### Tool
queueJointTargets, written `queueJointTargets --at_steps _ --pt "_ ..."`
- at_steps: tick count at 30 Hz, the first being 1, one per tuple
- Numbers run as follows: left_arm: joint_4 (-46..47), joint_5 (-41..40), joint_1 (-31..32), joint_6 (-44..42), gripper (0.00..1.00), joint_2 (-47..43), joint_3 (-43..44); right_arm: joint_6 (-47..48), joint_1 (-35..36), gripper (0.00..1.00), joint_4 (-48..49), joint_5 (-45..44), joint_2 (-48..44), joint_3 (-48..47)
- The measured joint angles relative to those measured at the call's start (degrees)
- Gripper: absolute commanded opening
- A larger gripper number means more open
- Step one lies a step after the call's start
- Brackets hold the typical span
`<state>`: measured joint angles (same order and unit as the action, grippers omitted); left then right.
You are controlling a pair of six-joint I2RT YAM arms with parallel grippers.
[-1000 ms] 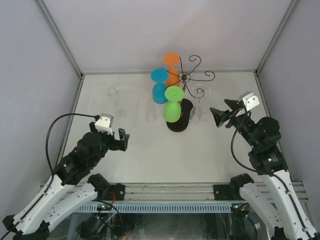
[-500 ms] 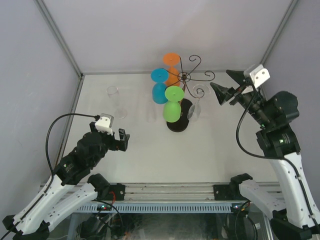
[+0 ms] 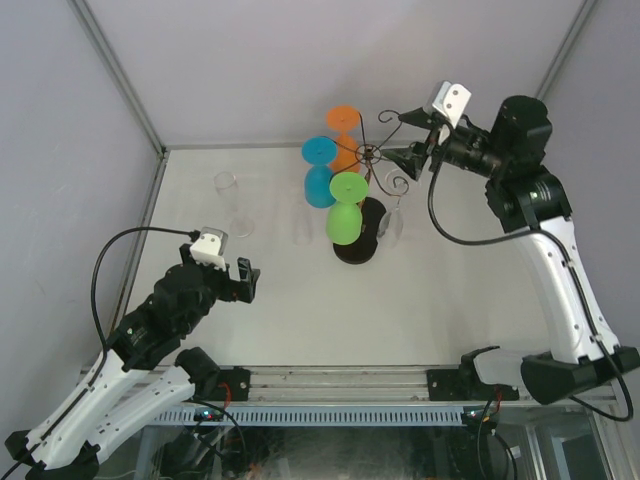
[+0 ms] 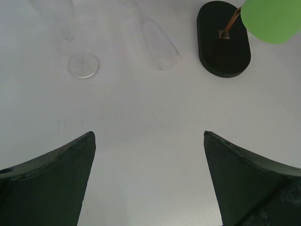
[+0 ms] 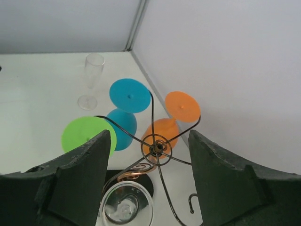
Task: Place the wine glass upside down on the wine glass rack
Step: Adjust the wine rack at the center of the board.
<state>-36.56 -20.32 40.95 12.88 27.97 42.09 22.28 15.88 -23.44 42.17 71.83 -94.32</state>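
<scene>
The right jaws (image 3: 403,158) stand spread with nothing between them, raised over the top of the wine glass rack (image 3: 368,153), just beside its central ring. The left jaws (image 4: 148,136) are wide apart and empty too, some way above the near left of the surface (image 3: 300,310), well apart from the rack.

The rack stands toward the back of the surface on its black oval base (image 3: 365,250), its thin scroll arms fanning out from the ring. Three coloured glasses already hang from it, foot up and bowl down: a green one (image 3: 345,222) nearest, a blue one (image 3: 320,185) to the left and an orange one (image 3: 345,155) behind.

The wine glass (image 5: 127,207) is clear and hard to read. It sits at the rack's right side, directly below the right jaws in the wrist view and next to a coppery curl of wire. It seems to hang upside down from that arm, but the hook itself cannot be made out. A clear flute (image 3: 232,205) stands upright, alone on the far left.

By the look of things the right arm is still approaching the rack. The next move calls for bringing the right arm further in among the scrolls without catching a wire or nudging the glass.
</scene>
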Motion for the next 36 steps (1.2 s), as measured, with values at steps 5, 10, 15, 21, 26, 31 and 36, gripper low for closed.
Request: queueJointTargets --at_steps 5,10,15,21,26,31,36 --pt "0.0 0.0 0.0 0.0 1.00 0.0 0.0 5.6 -0.2 0.64 -8.7 3.8 8.2 -7.8" --pt "0.0 0.0 0.0 0.0 1.00 0.0 0.0 11.1 -0.2 0.64 -19.1 6.1 19.1 -20.4" --pt "0.0 0.0 0.0 0.0 1.00 0.0 0.0 15.2 -0.5 0.63 -27.8 6.4 28.2 -28.9" --pt "0.0 0.0 0.0 0.0 1.00 0.1 0.0 17.5 -0.8 0.65 -33.4 6.9 33.4 -32.1" --pt "0.0 0.0 0.0 0.0 1.00 0.1 0.0 18.6 -0.8 0.67 -35.4 6.8 34.7 -32.9" --pt "0.0 0.0 0.0 0.0 1.00 0.2 0.0 19.7 -0.5 0.68 -37.2 5.5 35.5 -32.9" --pt "0.0 0.0 0.0 0.0 1.00 0.2 0.0 20.6 0.2 0.68 -38.1 3.4 36.5 -32.9"
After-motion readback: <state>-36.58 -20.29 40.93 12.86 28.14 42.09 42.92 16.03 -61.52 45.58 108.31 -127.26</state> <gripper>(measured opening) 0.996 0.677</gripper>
